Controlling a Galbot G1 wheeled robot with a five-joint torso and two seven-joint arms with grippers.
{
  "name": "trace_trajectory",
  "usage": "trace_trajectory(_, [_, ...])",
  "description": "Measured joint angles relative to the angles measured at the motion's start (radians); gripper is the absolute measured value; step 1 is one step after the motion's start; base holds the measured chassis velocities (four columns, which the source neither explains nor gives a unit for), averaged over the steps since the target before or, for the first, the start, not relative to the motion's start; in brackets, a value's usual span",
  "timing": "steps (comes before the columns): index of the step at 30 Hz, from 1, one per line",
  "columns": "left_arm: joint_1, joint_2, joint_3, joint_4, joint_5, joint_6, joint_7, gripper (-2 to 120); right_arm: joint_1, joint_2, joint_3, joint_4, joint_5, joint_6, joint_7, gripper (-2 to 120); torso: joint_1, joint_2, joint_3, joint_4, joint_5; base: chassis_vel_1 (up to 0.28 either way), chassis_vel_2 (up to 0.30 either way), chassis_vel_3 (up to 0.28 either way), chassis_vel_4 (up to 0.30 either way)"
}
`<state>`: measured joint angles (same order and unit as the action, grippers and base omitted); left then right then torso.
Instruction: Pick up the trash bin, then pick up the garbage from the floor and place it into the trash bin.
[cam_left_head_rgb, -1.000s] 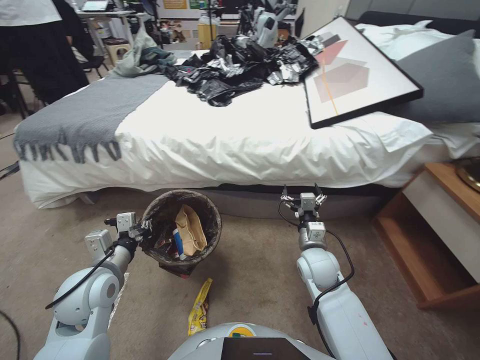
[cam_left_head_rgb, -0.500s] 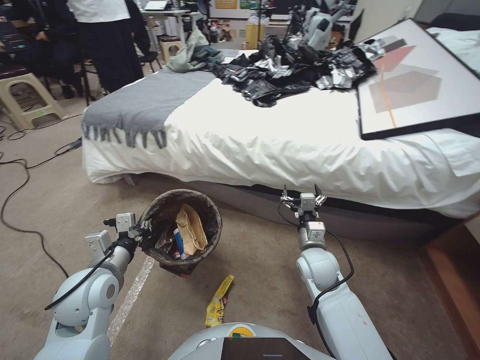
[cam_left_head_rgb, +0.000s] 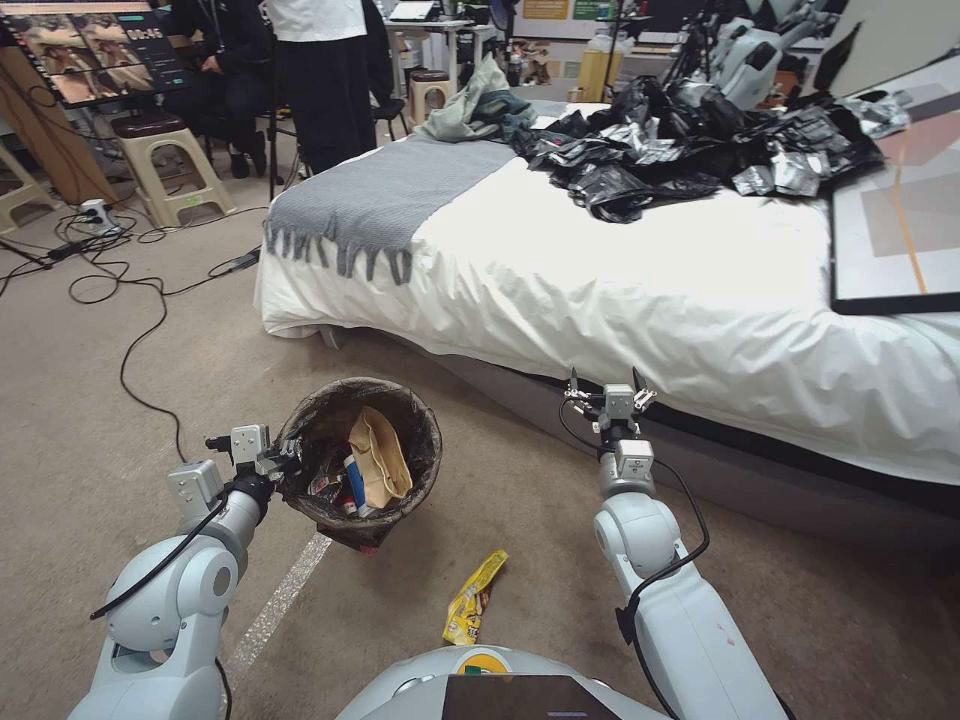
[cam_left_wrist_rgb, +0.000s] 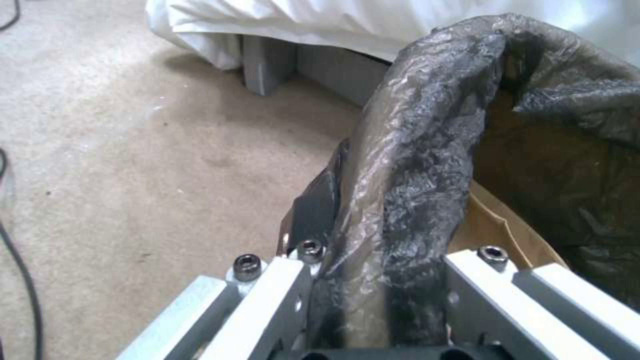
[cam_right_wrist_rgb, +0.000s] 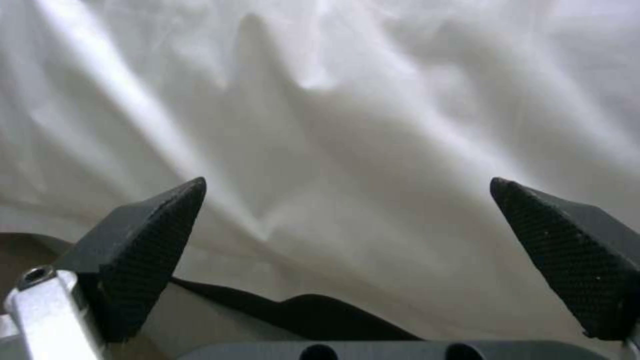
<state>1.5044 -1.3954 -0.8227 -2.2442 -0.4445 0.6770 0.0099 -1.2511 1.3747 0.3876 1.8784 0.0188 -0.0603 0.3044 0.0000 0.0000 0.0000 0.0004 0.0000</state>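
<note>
The left gripper (cam_left_head_rgb: 283, 462) was clenched on the near-left rim of the trash bin (cam_left_head_rgb: 425, 470), its jaws pinching the dark bag folded over the edge; the left wrist view showed that bag (cam_left_wrist_rgb: 407, 165) bunched between the two metal fingers (cam_left_wrist_rgb: 480, 290). The bin hung off the floor (cam_left_head_rgb: 120, 420), tilted slightly, to the left of the robot's middle. Inside it lay a crumpled brown paper bag (cam_left_head_rgb: 377, 460) and a slim blue-white item (cam_left_head_rgb: 354, 484) beside it, with other small pieces too dim to tell apart.

The right gripper (cam_left_head_rgb: 607, 385) was held out in front on the right, its jaws spread wide and holding nothing, just short of the bed's (cam_left_head_rgb: 640, 290) near edge. In the right wrist view the two black textured pads (cam_right_wrist_rgb: 150, 240) stood far apart against white sheet.

On the carpet close to the robot, between the two arms, lay a yellow wrapper (cam_left_head_rgb: 474, 598). A pale tape strip (cam_left_head_rgb: 278, 605) ran along the floor left of it, below the bin. Farther off, the bed carried a grey fringed throw (cam_left_head_rgb: 380, 195) at its left end, a heap of black plastic bags (cam_left_head_rgb: 690, 150) at the far side, and a framed picture (cam_left_head_rgb: 895, 225) at the right.
</note>
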Motion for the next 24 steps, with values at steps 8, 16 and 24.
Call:
trace_trajectory(8, [-0.001,0.0,-0.001,0.005,0.01,-0.006,0.003,5,-0.005,0.0,0.014,-0.007,0.005,0.029,-0.004,100,0.0,0.0,0.0,-0.0007,0.0,0.0,0.0,0.0,0.0])
trace_trajectory(16, [0.0,-0.001,0.001,0.008,0.026,-0.006,0.011,5,-0.016,-0.001,0.028,-0.011,0.004,0.064,-0.024,100,0.0,0.0,0.0,-0.0005,0.0,0.0,0.0,0.0,0.0])
trace_trajectory(24, [-0.001,0.0,0.001,0.008,0.027,-0.006,0.012,5,-0.019,0.002,0.022,-0.007,-0.004,0.026,-0.01,100,0.0,0.0,0.0,-0.0005,0.0,0.0,0.0,0.0,0.0])
